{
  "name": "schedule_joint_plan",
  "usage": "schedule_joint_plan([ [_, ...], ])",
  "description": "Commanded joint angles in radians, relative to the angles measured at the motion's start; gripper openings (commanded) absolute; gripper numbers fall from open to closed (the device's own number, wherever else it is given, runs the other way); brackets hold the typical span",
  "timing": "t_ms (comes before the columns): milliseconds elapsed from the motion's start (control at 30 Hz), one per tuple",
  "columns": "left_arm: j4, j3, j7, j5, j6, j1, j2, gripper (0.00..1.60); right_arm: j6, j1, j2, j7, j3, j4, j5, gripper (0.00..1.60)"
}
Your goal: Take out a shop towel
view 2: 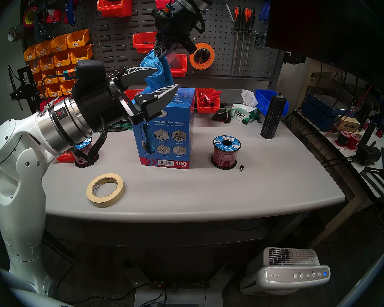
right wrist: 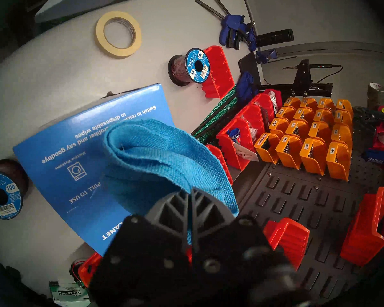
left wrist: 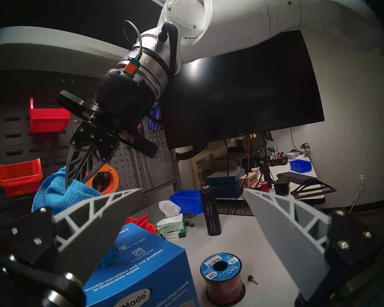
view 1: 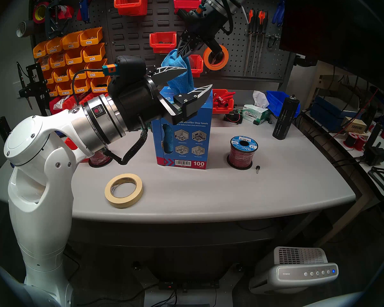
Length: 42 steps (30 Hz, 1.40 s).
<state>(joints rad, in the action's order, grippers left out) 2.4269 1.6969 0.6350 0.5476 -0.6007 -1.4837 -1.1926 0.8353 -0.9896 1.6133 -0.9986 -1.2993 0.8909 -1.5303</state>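
Head stereo left shows the right end effector point(view 1: 185, 54) clamped on the shop towel point(view 1: 179, 75), which rises from the blue carton point(view 1: 182, 131) mid-worktop point(view 1: 253, 189). Left end effector point(view 1: 196, 80) spread apart near the towel, holding nothing.

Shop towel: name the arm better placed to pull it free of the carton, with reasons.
Right. The right gripper is shut on the shop towel above the blue carton; the left gripper is open, holding nothing.
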Motion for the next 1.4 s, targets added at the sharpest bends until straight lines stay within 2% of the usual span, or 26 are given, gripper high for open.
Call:
schedule_joint_plan([
  [0, 0.01, 0.004, -0.003, -0.004, 0.014, 0.018, -0.003, 1.6, 0.003, -0.048, -0.016, -0.066, 0.013, -0.045, -0.014, 0.0],
  [433, 0.007, -0.005, -0.003, -0.013, 0.017, 0.019, -0.007, 1.6, 0.026, -0.059, -0.064, -0.046, 0.036, -0.101, -0.043, 0.0],
  [1367, 0.003, -0.044, -0.004, -0.032, 0.023, 0.024, -0.015, 1.6, 0.109, -0.064, -0.142, 0.05, 0.058, -0.184, -0.068, 0.0],
])
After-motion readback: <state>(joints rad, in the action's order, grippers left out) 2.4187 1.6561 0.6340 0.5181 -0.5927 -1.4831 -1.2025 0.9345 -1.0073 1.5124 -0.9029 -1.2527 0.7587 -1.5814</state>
